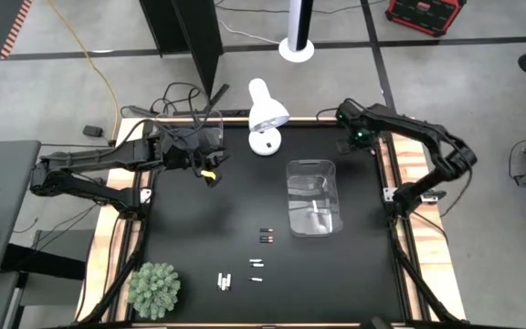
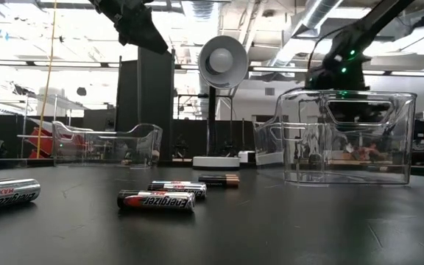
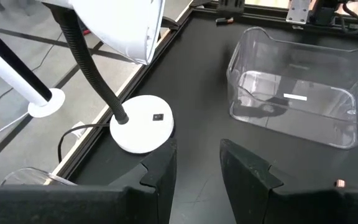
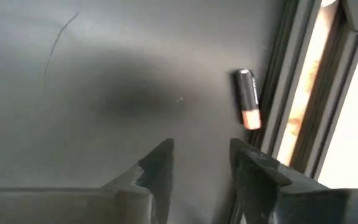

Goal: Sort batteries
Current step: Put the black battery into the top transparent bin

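Several batteries lie on the black table near its front: dark ones (image 1: 265,236) and white ones (image 1: 224,281). Another dark battery with a copper end (image 4: 247,98) lies by itself at the far right corner, next to the table's frame. A white label (image 3: 295,96) lies on the floor of the clear bin (image 1: 313,196). My right gripper (image 4: 201,152) hovers open over the bare table beside the lone battery, fingers pointing down. My left gripper (image 3: 197,155) is open and holds nothing, raised at the far left (image 1: 210,169).
A white desk lamp (image 1: 265,114) stands at the far edge, its base (image 3: 143,123) near my left gripper. A second clear bin (image 2: 105,143) sits at the far left. A green plant (image 1: 155,290) stands at the front left corner.
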### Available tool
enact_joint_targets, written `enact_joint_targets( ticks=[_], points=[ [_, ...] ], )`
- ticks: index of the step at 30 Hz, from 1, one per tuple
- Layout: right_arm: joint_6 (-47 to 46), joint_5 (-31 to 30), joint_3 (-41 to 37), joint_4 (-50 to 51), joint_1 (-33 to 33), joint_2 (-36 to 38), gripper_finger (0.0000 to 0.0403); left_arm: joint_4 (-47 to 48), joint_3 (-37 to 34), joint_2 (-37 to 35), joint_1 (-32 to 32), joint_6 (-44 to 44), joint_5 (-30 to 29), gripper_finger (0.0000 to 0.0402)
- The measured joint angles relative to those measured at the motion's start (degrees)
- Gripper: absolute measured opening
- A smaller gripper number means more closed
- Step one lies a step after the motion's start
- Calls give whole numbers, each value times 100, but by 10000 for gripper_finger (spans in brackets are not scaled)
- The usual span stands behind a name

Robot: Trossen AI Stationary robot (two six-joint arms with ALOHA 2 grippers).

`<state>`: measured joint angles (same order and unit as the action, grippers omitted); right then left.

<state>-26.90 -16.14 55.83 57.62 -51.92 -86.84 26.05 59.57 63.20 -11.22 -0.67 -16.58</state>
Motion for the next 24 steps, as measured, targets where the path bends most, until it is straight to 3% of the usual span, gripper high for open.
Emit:
enact_joint_targets(
  ticks=[9, 13, 18, 24],
  points=[
    [-248, -390, 779, 1010, -113, -1459, 125, -9, 0, 2, 0, 146, 0, 116],
    [-262, -819, 1371, 1619, -54, -2013, 124, -9, 0, 0, 0, 212, 18, 116],
    [326, -843, 2214, 1862, -152, -2586, 133, -16, 0, 0, 2, 326, 169, 116],
    [789, -846, 3233, 2865, -425, -3472, 155, -25, 0, 0, 0, 370, 181, 116]
  ],
)
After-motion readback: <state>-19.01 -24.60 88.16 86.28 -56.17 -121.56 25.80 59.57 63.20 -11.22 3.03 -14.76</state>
